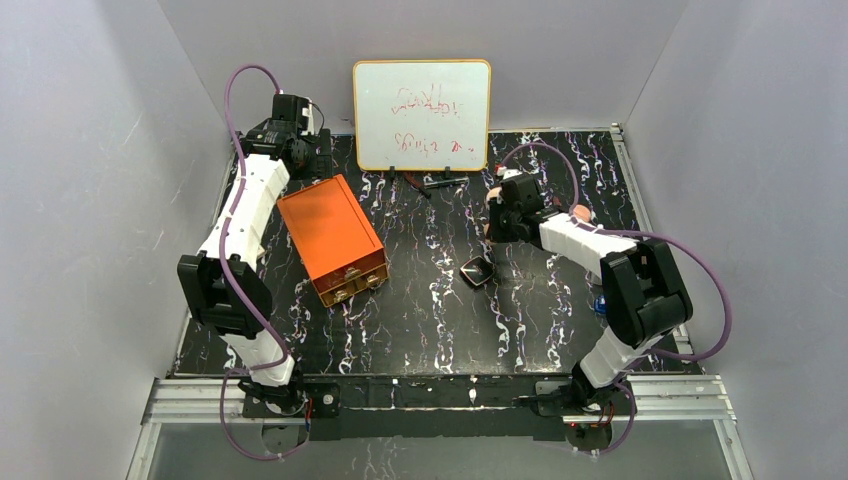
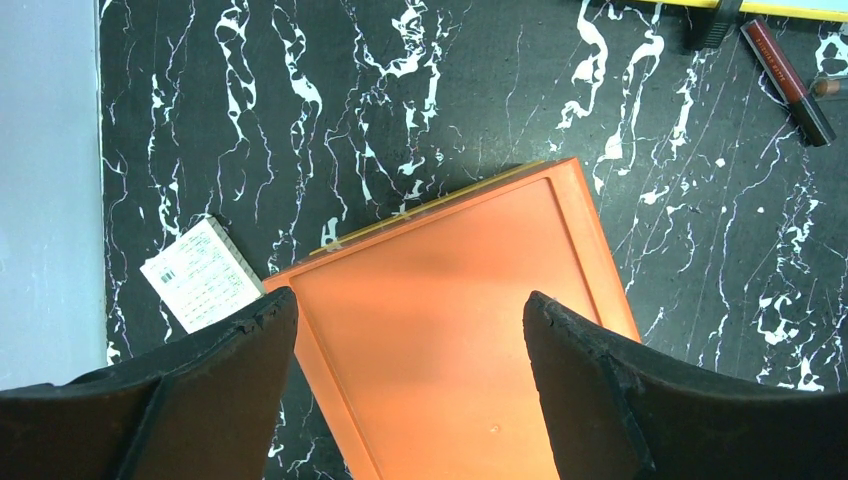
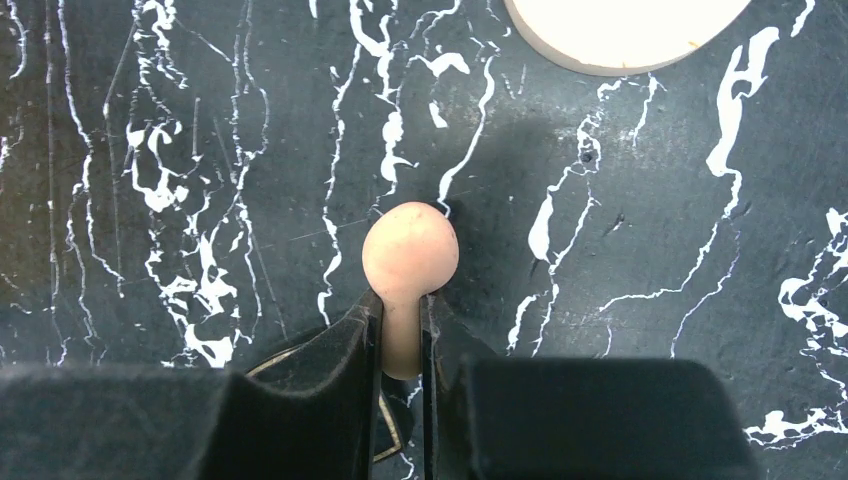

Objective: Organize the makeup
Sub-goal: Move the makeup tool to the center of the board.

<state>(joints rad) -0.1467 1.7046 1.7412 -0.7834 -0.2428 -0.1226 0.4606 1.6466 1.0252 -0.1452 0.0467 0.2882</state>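
Two claws shown. Left claw (image 2: 408,300) spread open above the orange box (image 1: 331,238), whiteboard (image 1: 421,114) behind. Right claw (image 3: 400,315) pinches the tan sponge (image 3: 410,250), squeezed narrow, over the desk (image 3: 150,100) near a pale disc (image 3: 620,30).

The left arm reaches far forward, its claw (image 2: 410,305) spread wide and facing down, while the right claw (image 3: 400,315) pinches a tan sponge (image 3: 410,248).
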